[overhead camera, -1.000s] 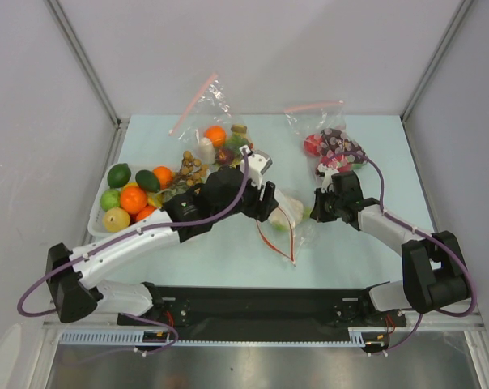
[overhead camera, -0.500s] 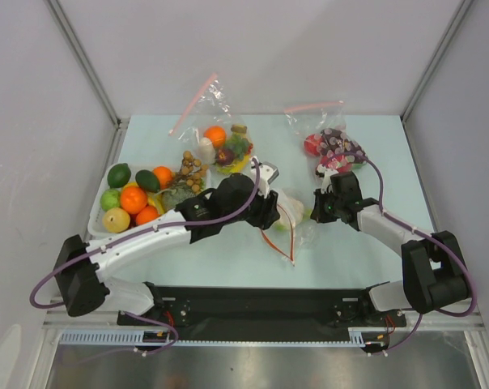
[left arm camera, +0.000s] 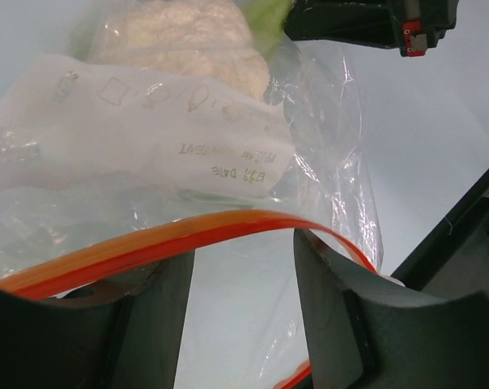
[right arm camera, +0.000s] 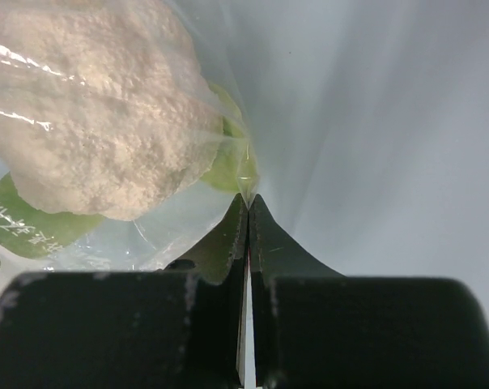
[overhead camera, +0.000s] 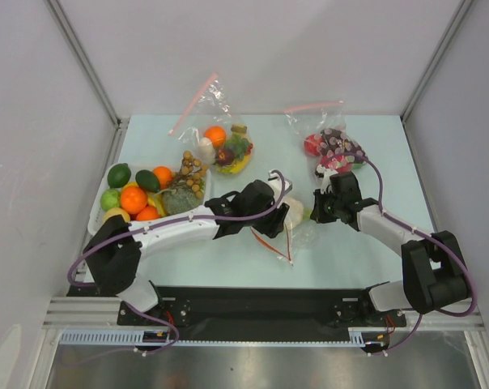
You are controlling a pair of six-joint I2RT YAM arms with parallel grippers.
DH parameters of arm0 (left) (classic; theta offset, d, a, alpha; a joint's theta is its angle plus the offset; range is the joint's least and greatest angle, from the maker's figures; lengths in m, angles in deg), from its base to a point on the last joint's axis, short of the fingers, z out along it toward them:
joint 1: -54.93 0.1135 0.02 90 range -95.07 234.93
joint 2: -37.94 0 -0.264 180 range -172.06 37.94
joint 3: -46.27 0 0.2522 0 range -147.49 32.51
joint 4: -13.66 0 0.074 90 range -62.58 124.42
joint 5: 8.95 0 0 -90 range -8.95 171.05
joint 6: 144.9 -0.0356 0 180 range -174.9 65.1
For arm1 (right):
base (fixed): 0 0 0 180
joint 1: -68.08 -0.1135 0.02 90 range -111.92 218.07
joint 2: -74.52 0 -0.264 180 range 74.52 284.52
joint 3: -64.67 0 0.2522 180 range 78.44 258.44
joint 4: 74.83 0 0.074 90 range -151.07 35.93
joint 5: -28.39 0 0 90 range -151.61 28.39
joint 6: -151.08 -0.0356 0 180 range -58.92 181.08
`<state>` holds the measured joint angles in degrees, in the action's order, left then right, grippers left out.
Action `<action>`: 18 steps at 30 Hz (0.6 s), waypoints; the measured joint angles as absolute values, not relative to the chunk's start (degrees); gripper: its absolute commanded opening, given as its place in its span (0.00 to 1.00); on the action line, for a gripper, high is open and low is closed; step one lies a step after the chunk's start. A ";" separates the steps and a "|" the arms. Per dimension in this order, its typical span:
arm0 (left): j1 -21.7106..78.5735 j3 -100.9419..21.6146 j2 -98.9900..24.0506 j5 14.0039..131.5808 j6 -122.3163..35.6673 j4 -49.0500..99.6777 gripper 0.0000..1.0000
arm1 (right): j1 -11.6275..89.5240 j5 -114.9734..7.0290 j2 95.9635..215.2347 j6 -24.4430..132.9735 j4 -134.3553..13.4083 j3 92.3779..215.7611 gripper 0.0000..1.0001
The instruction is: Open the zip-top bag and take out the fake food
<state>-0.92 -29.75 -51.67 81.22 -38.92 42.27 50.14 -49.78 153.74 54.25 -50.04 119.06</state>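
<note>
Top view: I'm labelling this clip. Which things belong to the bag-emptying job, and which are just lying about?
Job: zip-top bag, fake cauliflower inside it, left tool, right tool pinching the bag.
Lying about: orange-toy bag, red-toy bag, fruit tray.

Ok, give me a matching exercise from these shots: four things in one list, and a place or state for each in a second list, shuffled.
Things
1. left gripper
2. right gripper
3. cauliflower
4. white tray

Places or states
A. inside the zip-top bag
B. shut on a pinch of the bag's plastic
C. holds loose fruit, far left in the top view
D. open, fingers apart at the orange zip rim

Pairs: 1-D, 2-B, 3-A, 4-C
</note>
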 measured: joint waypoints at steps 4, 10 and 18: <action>-0.92 -29.75 -53.24 81.22 -40.56 41.15 0.63 | 50.14 -49.76 153.74 54.25 -49.91 119.06 0.00; -0.92 -29.75 -55.60 81.33 -42.70 37.77 0.66 | 50.14 -49.76 153.74 54.27 -49.69 119.06 0.00; -0.95 -29.78 -59.95 82.86 -44.90 36.43 0.66 | 50.14 -49.76 153.76 54.27 -49.36 119.06 0.00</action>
